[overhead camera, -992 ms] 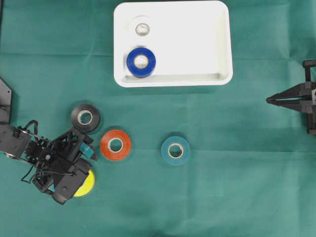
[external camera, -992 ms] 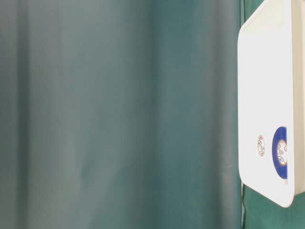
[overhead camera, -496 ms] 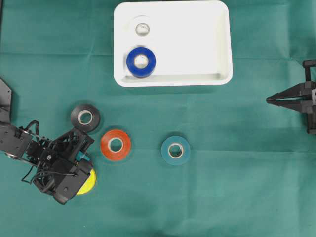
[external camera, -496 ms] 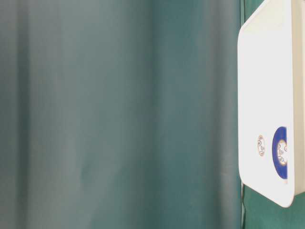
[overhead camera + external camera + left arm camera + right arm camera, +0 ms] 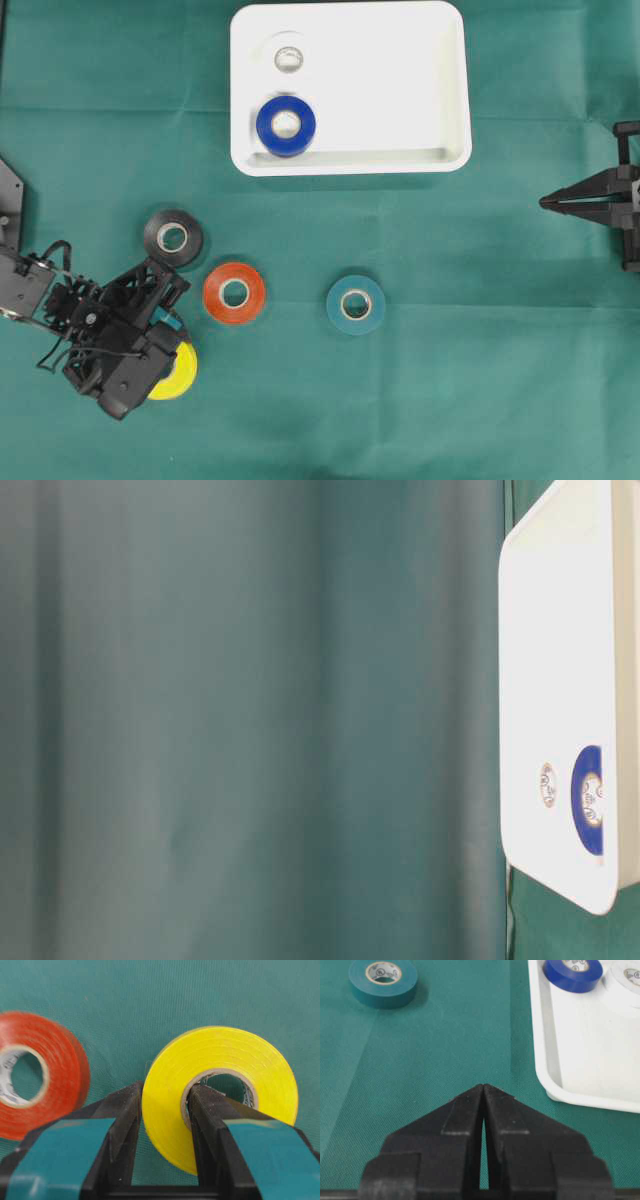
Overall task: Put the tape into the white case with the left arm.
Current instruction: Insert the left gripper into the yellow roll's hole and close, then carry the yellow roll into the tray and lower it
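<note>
A yellow tape roll [image 5: 220, 1060] is held just above the green cloth at the lower left, half hidden under my left arm in the overhead view [image 5: 180, 372]. My left gripper [image 5: 167, 1087], with teal bands, is shut on its wall: one finger sits outside the roll, the other inside the core. Overhead, the left gripper [image 5: 172, 342] is low at the left edge. The white case [image 5: 400, 80] stands at the top centre, far from it, holding a blue roll [image 5: 286, 125] and a white roll [image 5: 288, 55]. My right gripper [image 5: 484, 1086] is shut and empty at the right edge [image 5: 545, 202].
Three more rolls lie on the cloth: black [image 5: 173, 237], orange-red [image 5: 235, 293] just right of the left gripper, and teal [image 5: 355, 304] in the middle. The table-level view shows only cloth and the case [image 5: 560, 630] from the side.
The left gripper's jaws have closed on the yellow roll's wall. The left arm has risen slightly, so more of the yellow roll shows. The right arm has not moved.
</note>
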{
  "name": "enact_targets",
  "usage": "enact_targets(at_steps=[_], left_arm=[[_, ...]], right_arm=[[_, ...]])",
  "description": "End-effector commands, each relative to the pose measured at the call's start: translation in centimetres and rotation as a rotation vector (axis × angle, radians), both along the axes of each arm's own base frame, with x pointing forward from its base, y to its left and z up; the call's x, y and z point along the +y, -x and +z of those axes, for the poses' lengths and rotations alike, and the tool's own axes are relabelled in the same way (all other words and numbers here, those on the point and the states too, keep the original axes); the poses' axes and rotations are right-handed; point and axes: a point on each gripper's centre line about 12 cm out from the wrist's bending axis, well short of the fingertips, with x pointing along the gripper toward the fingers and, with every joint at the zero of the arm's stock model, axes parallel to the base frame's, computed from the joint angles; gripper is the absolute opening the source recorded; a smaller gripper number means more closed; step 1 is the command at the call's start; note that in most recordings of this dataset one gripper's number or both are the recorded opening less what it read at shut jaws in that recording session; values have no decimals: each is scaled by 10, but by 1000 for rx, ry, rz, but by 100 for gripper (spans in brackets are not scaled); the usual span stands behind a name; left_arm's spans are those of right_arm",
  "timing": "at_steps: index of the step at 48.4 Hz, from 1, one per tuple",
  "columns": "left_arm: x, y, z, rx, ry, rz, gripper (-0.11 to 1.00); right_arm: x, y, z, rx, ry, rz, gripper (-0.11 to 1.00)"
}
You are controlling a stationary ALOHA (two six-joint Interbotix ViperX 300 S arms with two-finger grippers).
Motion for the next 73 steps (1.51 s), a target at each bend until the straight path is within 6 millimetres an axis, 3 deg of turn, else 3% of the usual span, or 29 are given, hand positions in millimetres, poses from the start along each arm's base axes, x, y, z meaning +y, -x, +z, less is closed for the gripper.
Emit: enact_targets(at_steps=[1, 22, 44, 73], left_arm=[[-5, -6, 25, -42, 23, -3, 26], [13, -8, 48, -43, 20, 46, 26], [90, -52, 59, -121, -11, 267, 26], [162, -110, 64, -208, -207, 253, 26]], right_arm=[[0, -2, 4, -9, 0, -1, -9], [0, -3, 4, -11, -1, 0, -9], [0, -3, 4, -11, -2, 0, -9], [0, -3, 4, -11, -2, 0, -9]])
